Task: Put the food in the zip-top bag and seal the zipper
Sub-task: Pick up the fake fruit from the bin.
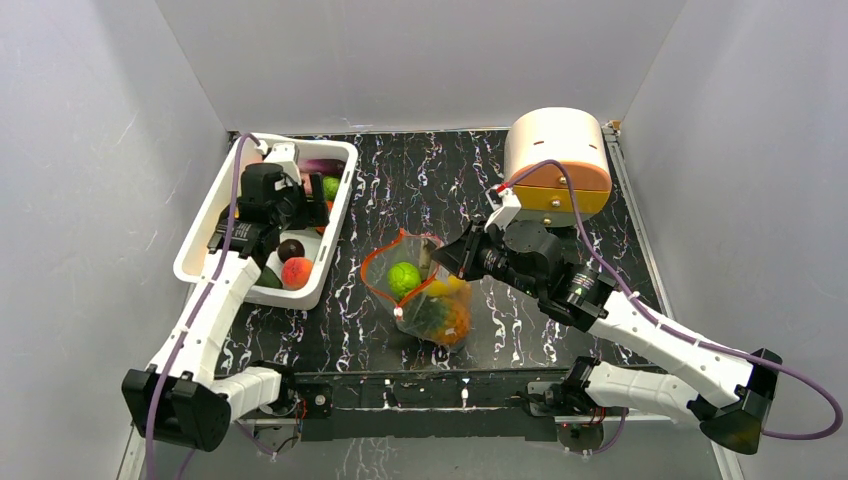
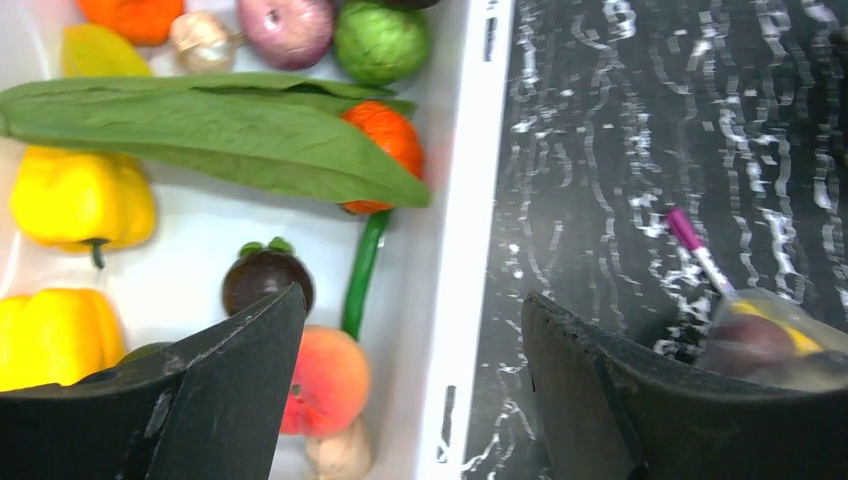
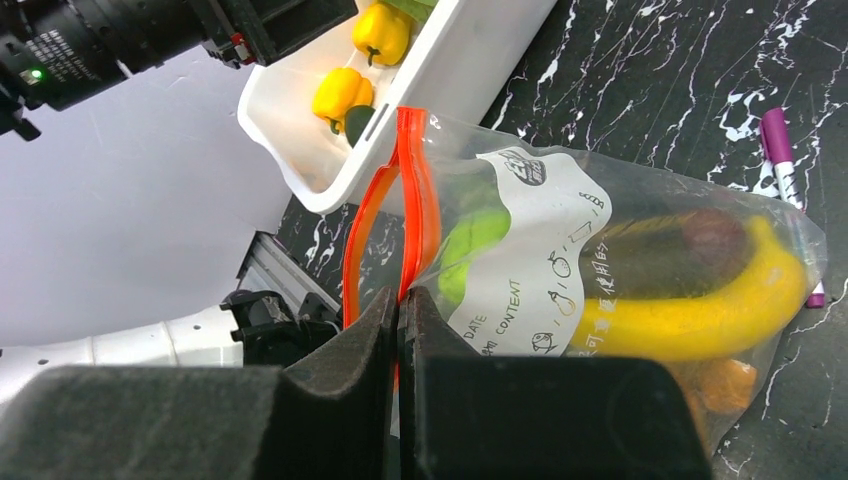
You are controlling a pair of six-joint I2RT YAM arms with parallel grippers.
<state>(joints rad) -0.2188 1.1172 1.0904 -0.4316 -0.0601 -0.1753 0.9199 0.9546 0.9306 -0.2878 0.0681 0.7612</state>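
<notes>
Looking down from the top view, the zip-top bag (image 1: pixel 428 290) sits crumpled on the black, white-veined marble-pattern table (image 1: pixel 500 330). Its orange-red zipper (image 1: pixel 372 258) is bowed open in a loop. Glossy plastic food (image 1: pixel 404 277) bulges inside it: a green ball, plus yellow and orange pieces. The right pincer (image 1: pixel 445 258) meets the bag's right edge. The left pincer (image 1: pixel 312 212) hangs over the right side of the white rectangular tub (image 1: pixel 200 240). A round cream container (image 1: pixel 557 160) stands far right.

From the left wrist view, the left pincer (image 2: pixel 412 300) is spread wide and holds nothing, its matte black fingers (image 2: pixel 230 390) straddling the tub's smooth right wall (image 2: pixel 470 200). The tub holds a long flat green leaf (image 2: pixel 220 135), an orange fruit (image 2: pixel 385 135), a dark mangosteen (image 2: pixel 265 280), a fuzzy-toned peach (image 2: pixel 325 380) and lumpy yellow peppers (image 2: pixel 80 200). A thin purple pen (image 2: pixel 690 235) lies on the table.

From the right wrist view, the right pincer (image 3: pixel 400 300) is pressed together, pinching the zipper (image 3: pixel 415 200). Behind the clear film and its white printed label (image 3: pixel 540 250) curves a yellow banana (image 3: pixel 700 310).
</notes>
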